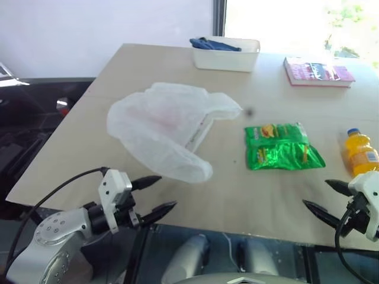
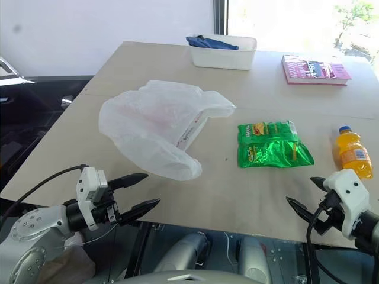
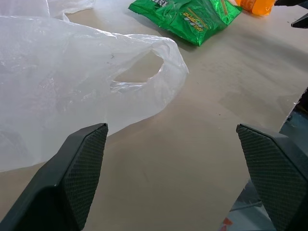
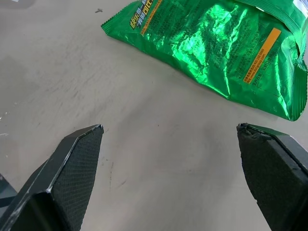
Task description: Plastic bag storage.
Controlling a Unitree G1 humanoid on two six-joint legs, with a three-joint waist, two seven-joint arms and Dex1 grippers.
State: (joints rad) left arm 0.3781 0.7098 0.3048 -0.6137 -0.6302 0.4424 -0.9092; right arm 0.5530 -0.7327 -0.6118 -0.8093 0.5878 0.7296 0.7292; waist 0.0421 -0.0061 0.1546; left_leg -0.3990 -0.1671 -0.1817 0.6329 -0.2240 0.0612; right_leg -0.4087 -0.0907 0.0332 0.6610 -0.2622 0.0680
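The surface (image 1: 278, 195) is a pale beige top that carries everything here. The plastic bag (image 1: 163, 127) is the largest thing on it: crinkly, translucent white, lying loose and flattened on the left-middle part, with faint red print showing through and one loop handle (image 3: 139, 72) open toward the near edge. Nothing holds it.

At the far edge stands a white tray (image 1: 225, 54) with a blue cloth (image 1: 213, 44) lying in it. To the right of the tray, also far back, rests a pink book (image 1: 318, 72).

A shiny green snack packet (image 1: 282, 147) lies flat just right of the bag, apart from it. An orange juice bottle (image 1: 361, 152) stands near the right edge, beside the packet.

The left gripper (image 1: 155, 194) hangs at the near edge, just short of the bag, its jaws spread wide and empty. The right gripper (image 2: 308, 195) sits at the near right, before the packet and the bottle, its jaws likewise wide apart and holding nothing.
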